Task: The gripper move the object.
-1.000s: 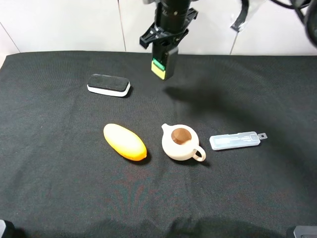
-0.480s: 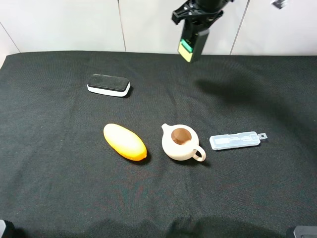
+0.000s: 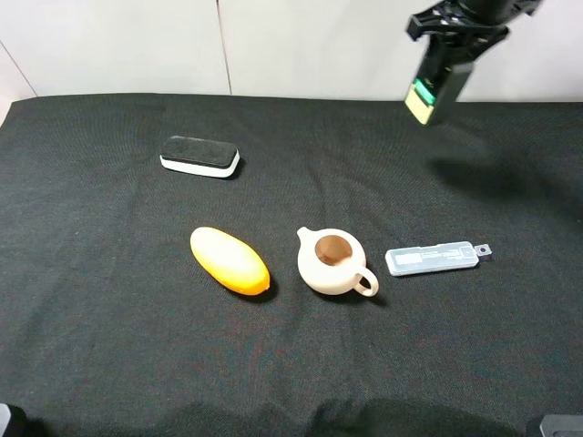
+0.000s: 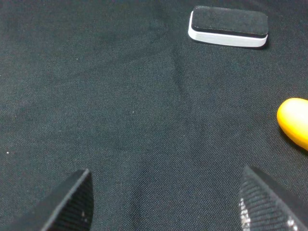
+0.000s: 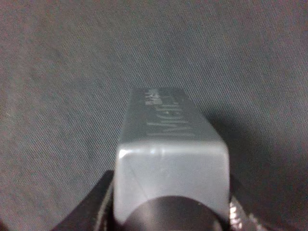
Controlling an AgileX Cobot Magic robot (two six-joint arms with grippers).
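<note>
Grey bottle, high view: the small dark grey rectangular bottle hangs in the air above the far right of the black cloth-covered table. Its green and cream label end is lowest and it touches nothing below.
Right gripper, high view: the black right gripper is clamped on the bottle's upper part, towards the cap end.
Neighbours, high view: the black-and-white eraser block, orange-yellow oval object, cream teapot and clear flat plastic case all lie well apart from the bottle I am carrying.
Left gripper, left wrist view: the left gripper stands wide apart and holds nothing. It is over bare cloth, with the eraser block and the tip of the oval object beyond it.
Grip, right wrist view: black fingers press both flanks of the bottle beside its black round cap. The body points away towards the cloth.
Handling, my judgement: it looks like a small hard shell, stiff and probably light. The faces look smooth with a slight sheen, so it could slip if I swing fast.
Where to hold, my judgement: on the flat sides near the cap, as now. I would avoid the round cap, which could turn between the pads.
Set-down, my judgement: landing on its narrow end, the bottle may topple, so I would lower it slowly.
</note>
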